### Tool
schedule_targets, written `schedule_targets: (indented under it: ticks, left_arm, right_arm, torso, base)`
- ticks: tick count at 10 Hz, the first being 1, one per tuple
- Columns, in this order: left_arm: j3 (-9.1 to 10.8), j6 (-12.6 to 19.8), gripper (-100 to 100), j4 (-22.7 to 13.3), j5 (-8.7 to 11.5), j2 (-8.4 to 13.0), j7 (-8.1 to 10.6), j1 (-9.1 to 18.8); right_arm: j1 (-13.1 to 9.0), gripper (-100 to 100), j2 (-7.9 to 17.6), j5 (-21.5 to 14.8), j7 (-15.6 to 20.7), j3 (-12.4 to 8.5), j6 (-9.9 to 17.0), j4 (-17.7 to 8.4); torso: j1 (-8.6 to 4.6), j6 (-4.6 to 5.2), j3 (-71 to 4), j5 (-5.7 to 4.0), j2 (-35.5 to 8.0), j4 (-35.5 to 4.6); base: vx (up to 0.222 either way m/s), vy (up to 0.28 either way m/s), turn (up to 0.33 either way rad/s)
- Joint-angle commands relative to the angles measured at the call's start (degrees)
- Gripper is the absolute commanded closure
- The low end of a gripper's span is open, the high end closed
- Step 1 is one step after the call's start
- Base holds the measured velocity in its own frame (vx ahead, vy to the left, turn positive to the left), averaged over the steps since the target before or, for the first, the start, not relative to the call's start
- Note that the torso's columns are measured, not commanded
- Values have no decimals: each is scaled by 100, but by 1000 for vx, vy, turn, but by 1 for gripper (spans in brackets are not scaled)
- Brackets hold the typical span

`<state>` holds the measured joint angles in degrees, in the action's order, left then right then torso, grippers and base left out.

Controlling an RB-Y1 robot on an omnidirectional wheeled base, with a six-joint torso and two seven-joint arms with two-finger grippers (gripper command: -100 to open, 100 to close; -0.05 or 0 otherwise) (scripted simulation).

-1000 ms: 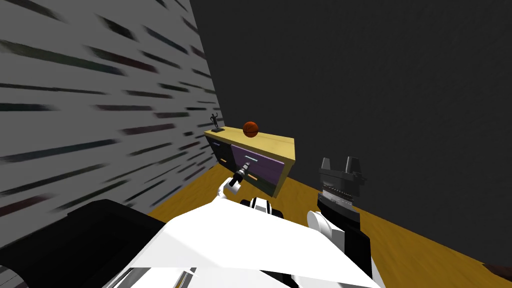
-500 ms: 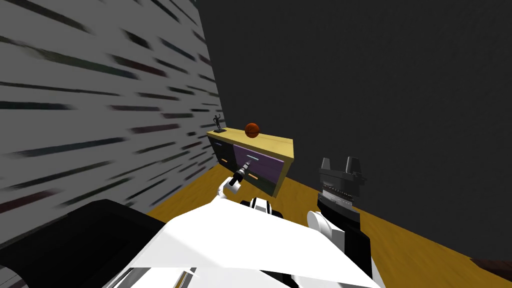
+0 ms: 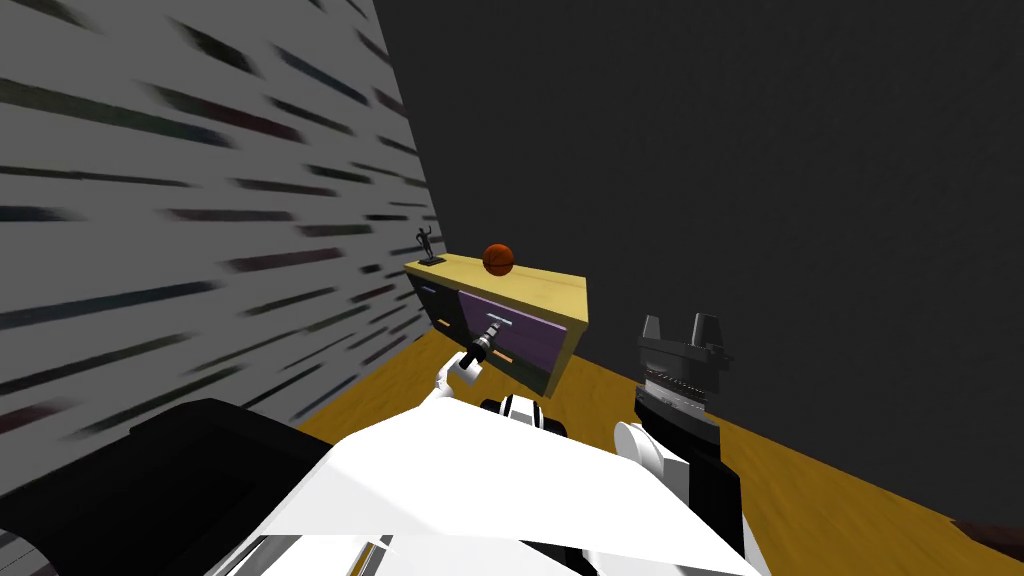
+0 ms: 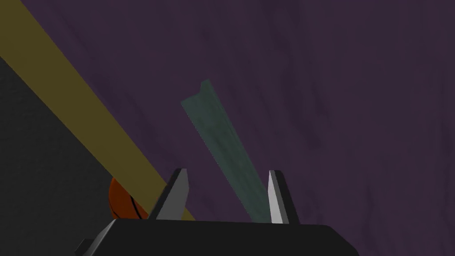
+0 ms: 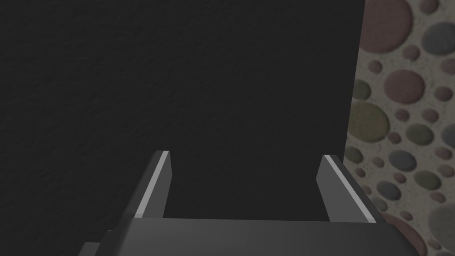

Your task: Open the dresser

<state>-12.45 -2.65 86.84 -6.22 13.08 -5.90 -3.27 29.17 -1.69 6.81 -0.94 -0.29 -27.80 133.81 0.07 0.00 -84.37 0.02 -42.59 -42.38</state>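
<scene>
From the head view, the dresser [image 3: 520, 335] stands on the wooden floor [image 3: 620, 410], in the corner where the striped wall [image 3: 200, 220] meets the dark wall [image 3: 750, 180]. It has a yellow top and one purple drawer front, the others dark. A basketball [image 3: 498, 259] sits on the top, and a small dark figurine [image 3: 429, 246] stands at the end by the striped wall. My left arm reaches out to the dresser, and the left gripper [image 3: 491, 334] is right at the pale handle [image 3: 498, 322] of the upper purple drawer. The right gripper [image 3: 682, 333] is held up on the other side, well apart from the dresser, in front of the dark wall. In the left wrist view, the purple drawer front [image 4: 337, 89] is very close. The pale blue-green handle runs slanted down it and goes in between the two fingers [image 4: 175, 198]. The fingers are apart, but only a little way. One finger is just beside the handle, while some purple shows between the handle and the other finger, so they are around the handle and not squeezing it. The yellow edge of the dresser top [image 4: 80, 102] shows to one side, and a bit of the orange basketball peeks out near the gripper's dark body. In the right wrist view, the right gripper's fingers [image 5: 153, 186] stand wide apart, with nothing between them.
</scene>
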Motion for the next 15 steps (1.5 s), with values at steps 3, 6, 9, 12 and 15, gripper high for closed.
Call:
schedule_targets:
  ticks: [3,6,9,12,15]
  left_arm:
    - [-101,116,100,262,16,90,23,-142]
    - [-55,116,-100,150,9,51,15,-61]
    - [-7,140,-100,46,6,19,10,34]
    - [65,117,-100,-207,43,52,51,272]
    - [126,79,-100,-434,69,71,76,457]
  right_arm:
    - [-2,0,0,0,0,0,1,-1]
    - [1,0,0,0,0,0,0,0]
    - [3,0,0,0,0,0,-1,1]
    - [0,0,0,0,0,0,0,0]
    - [0,0,0,0,0,0,0,0]
  torso:
    - [-6,0,-10,-2,16,5]
    - [-36,2,-60,-9,97,27]
    - [-1,0,-28,0,43,13]
    - [-4,1,10,-1,-17,-4]
    - [-9,-1,-20,-3,30,10]
  base:
    - [-180,51,24]
    - [39,-22,-19]
    - [185,-36,-30]
    - [40,-15,-33]
    - [-11,-21,-38]
